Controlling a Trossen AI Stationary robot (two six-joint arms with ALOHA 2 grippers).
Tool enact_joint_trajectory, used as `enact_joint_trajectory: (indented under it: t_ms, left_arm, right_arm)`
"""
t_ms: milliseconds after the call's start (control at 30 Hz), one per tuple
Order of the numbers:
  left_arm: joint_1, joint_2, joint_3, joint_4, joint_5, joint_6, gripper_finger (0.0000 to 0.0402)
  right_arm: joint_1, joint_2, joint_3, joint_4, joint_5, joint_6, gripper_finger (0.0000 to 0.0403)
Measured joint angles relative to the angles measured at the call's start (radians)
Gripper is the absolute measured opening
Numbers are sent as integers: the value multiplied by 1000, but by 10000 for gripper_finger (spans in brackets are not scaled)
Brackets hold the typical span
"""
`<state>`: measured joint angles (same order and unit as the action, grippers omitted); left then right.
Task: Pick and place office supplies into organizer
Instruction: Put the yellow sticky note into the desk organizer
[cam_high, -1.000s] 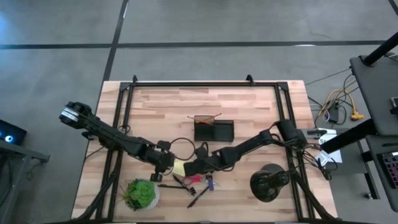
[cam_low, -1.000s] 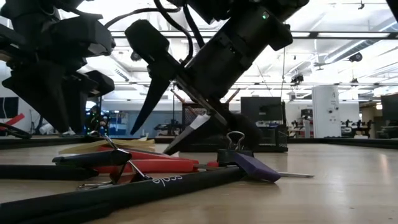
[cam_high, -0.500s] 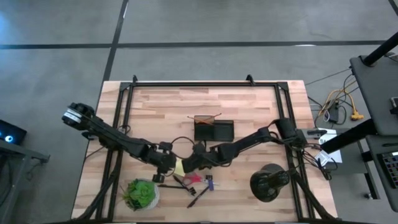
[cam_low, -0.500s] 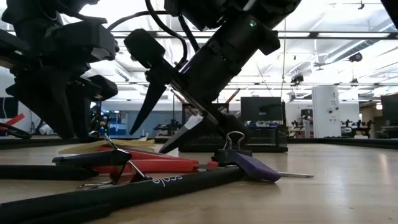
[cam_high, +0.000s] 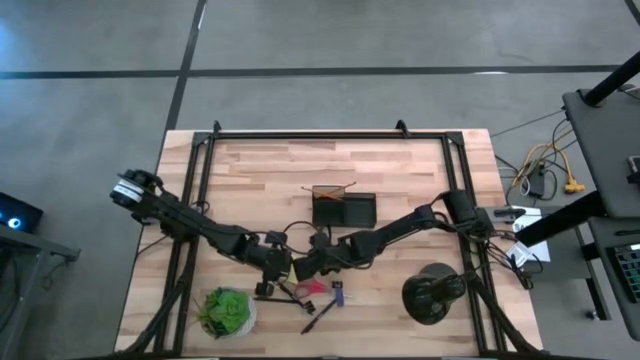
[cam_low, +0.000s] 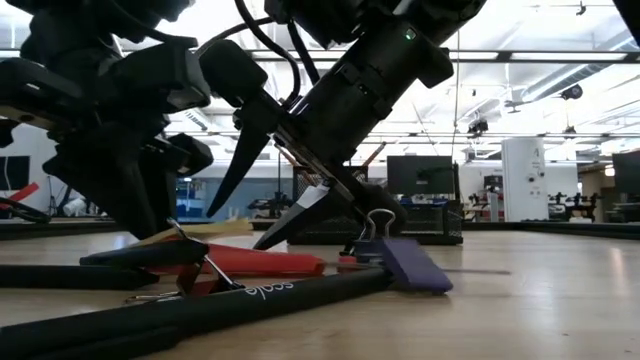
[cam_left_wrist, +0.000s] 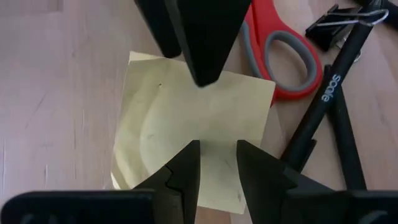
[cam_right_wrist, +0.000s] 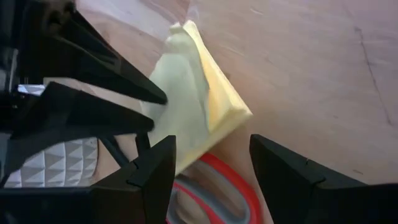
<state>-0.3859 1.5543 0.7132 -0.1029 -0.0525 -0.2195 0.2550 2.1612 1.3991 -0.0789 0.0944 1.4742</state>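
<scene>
The yellow sticky-note pad (cam_left_wrist: 186, 118) lies on the table between my two grippers, and its pale top is bowed (cam_right_wrist: 177, 93). My left gripper (cam_left_wrist: 217, 149) hangs over the pad's near half, fingers a narrow gap apart. My right gripper (cam_right_wrist: 211, 140) is open and comes at the pad from the other side (cam_high: 302, 267). The red-handled scissors (cam_left_wrist: 280, 56), black pens (cam_left_wrist: 323, 106) and a purple clip (cam_low: 410, 265) lie just beside the pad. The black mesh organizer (cam_high: 344, 209) stands farther back with an orange pencil across it. My left gripper points down at the pad's top sheet (cam_left_wrist: 211, 134), with both fingertips (cam_right_wrist: 160, 98) close to it. I cannot tell whether they touch. My right gripper has one fingertip (cam_left_wrist: 205, 78) at the pad's far edge, slanting down from the table's right. I cannot tell whether it touches.
A green potted plant (cam_high: 225, 310) stands near the front left. A round black domed object (cam_high: 432, 292) stands at the front right. The scissors, pens and small clips crowd the table just in front of the pad. Bare wood lies behind the organizer.
My left gripper has gone toward the table's right edge and now stands over the pad. My right gripper has barely moved. The scissors and the purple clip have shifted slightly on the table.
</scene>
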Motion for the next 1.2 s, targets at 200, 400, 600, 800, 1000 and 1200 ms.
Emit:
enact_joint_trajectory:
  t_ms: [200,400,600,800,1000,1200]
  left_arm:
    - [0,-4,0,-10,-12,0,88]
    - [7,-2,-3,1,-15,29,88]
    - [25,-1,-7,15,-33,78,88]
    - [40,-1,-8,22,-32,102,88]
    - [48,0,-10,42,-35,118,88]
    - [52,0,-24,55,-38,88,88]
  right_arm:
    - [-4,0,0,0,0,-1,198]
    - [-20,0,0,0,0,-14,198]
    - [-37,0,-1,-1,-25,-37,184]
    - [-39,0,-5,-3,-31,-42,138]
    - [-51,-2,-8,-17,-10,-48,113]
    - [-63,-2,-9,-19,11,-64,117]
